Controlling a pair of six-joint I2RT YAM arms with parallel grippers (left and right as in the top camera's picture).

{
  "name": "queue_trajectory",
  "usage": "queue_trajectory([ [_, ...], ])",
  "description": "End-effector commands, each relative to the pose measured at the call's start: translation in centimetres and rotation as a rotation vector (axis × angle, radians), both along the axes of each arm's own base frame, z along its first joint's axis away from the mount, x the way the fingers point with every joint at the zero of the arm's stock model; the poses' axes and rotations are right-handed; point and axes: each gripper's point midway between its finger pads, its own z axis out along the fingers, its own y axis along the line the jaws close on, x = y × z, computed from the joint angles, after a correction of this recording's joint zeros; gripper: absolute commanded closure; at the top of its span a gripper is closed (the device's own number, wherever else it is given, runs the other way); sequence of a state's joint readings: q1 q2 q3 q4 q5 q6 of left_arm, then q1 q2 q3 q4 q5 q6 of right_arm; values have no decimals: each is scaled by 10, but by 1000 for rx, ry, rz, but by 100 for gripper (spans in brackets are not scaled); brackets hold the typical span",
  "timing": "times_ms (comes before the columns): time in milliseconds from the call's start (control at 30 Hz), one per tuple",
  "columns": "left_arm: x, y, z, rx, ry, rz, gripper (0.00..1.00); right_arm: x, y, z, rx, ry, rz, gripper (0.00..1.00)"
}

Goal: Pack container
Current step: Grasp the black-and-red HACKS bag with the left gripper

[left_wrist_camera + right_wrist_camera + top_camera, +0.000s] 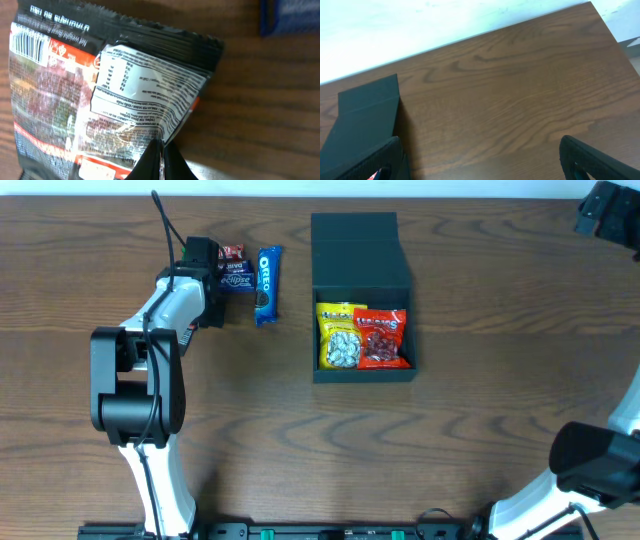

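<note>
gripping a black snack packet [100,100], the left gripper [161,160] is clamped; right gripper [480,160] gapes wide well away from the container [362,250].

Dark teal container [362,250], yellow packet [339,335], red packet [383,338], blue Oreo pack [267,284].

- Even, soft light covered the table [480,300] from above; shadows were faint.
- Glare streaked the crinkled packet [100,100] in the left wrist view.
- The fingers [365,160] nearest the right wrist camera looked blurred.
</note>
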State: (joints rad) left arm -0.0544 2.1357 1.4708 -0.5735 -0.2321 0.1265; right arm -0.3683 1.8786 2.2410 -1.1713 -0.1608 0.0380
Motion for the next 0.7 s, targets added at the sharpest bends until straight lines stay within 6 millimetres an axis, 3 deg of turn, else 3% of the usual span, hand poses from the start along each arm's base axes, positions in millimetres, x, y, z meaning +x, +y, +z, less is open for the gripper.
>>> queue_trajectory([
  [0, 12, 1, 19, 9, -41, 40, 94, -1, -5, -7, 14, 16, -17, 1],
  [200, 41, -23, 96, -9, -200, -1, 95, -1, -5, -7, 14, 16, -17, 1],
  [367, 51, -52, 148, -33, -336, -56, 94, 0, -5, -6, 13, 15, -16, 1],
  [467, 51, -63, 168, -44, -386, -77, 94, 0, -5, -6, 13, 14, -16, 1],
  [567, 49, -58, 169, -24, -391, -49, 94, 0, -5, -6, 13, 14, -16, 1],
  [600, 49, -53, 166, -14, -387, -29, 86, 0, -5, -6, 13, 15, -16, 1],
  [633, 49, -47, 158, -10, -371, -11, 60, 0, -5, -6, 13, 15, -16, 1],
  [667, 49, -42, 151, -12, -353, 2, 39, 0, -5, -6, 13, 15, -16, 1],
])
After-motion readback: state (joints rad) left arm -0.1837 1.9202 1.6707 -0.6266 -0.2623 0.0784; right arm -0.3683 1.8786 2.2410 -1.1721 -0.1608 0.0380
